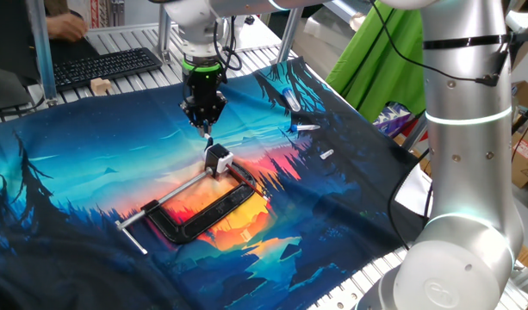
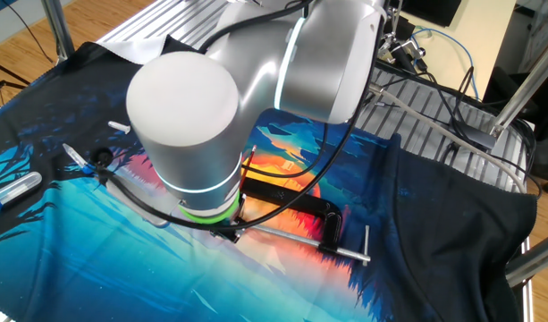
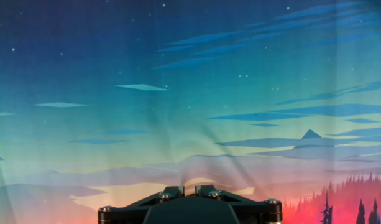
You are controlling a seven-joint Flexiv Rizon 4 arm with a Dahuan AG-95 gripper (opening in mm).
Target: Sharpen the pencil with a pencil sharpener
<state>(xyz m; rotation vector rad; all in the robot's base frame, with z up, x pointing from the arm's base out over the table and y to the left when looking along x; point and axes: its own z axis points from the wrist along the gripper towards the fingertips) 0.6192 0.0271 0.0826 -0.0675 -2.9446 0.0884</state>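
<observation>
Jaws [image 1: 205,126]: hang above the counter [image 1: 91,185], pointing down, closed on the sharpener's crank handle, a thin part that runs from between them down toward the pencil sharpener [image 1: 218,158]. Pencil sharpener: small block, white top and black body, directly beneath the jaws, held at the end of the black C-clamp [image 1: 203,215]. Clamp's silver screw rod [image 1: 164,200]: extends away from the jaws. Blue-and-white pens [image 1: 291,96]: on the printed cloth, well apart from the jaws.
</observation>
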